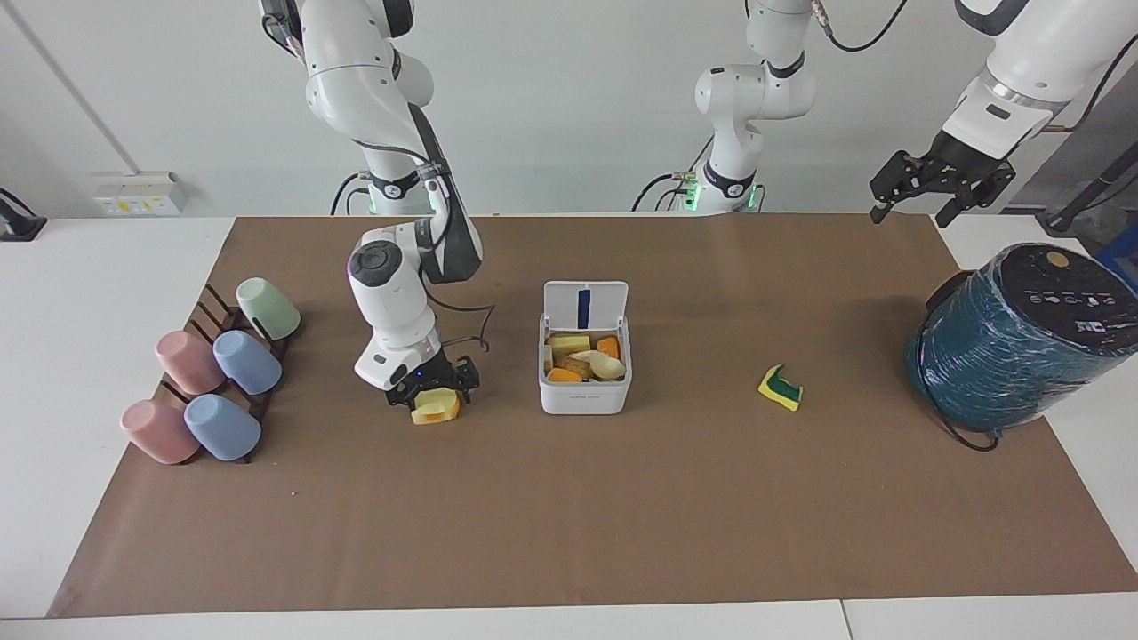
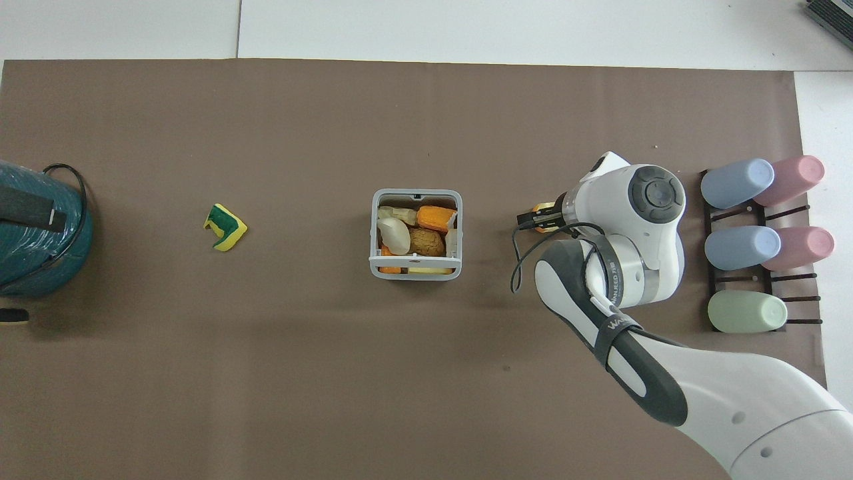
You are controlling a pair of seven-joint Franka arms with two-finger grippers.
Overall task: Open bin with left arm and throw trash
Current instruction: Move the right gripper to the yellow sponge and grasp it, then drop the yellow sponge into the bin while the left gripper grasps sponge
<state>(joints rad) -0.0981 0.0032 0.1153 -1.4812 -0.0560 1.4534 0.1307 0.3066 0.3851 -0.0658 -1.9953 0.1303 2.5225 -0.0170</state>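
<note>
The white bin point(image 1: 584, 396) point(image 2: 414, 275) stands mid-mat with its lid point(image 1: 584, 306) tipped up toward the robots. Several yellow and orange scraps and a pale cream crescent point(image 1: 605, 364) point(image 2: 394, 235) lie inside. Toward the right arm's end, the yellow chunk with an orange edge point(image 1: 437, 410) lies on the mat. My right gripper point(image 1: 431, 389) point(image 2: 536, 219) is low on it, open, one finger on each side. A curled yellow-and-green sponge bit point(image 1: 781, 388) point(image 2: 224, 227) lies toward the left arm's end. My left gripper point(image 1: 914, 212) waits raised and open over the mat's corner there.
A large teal wrapped cylinder point(image 1: 1013, 342) point(image 2: 33, 240) lies at the left arm's end of the table. A dark rack with several pastel cups point(image 1: 213, 382) point(image 2: 753, 240) sits at the right arm's end, close beside the right arm.
</note>
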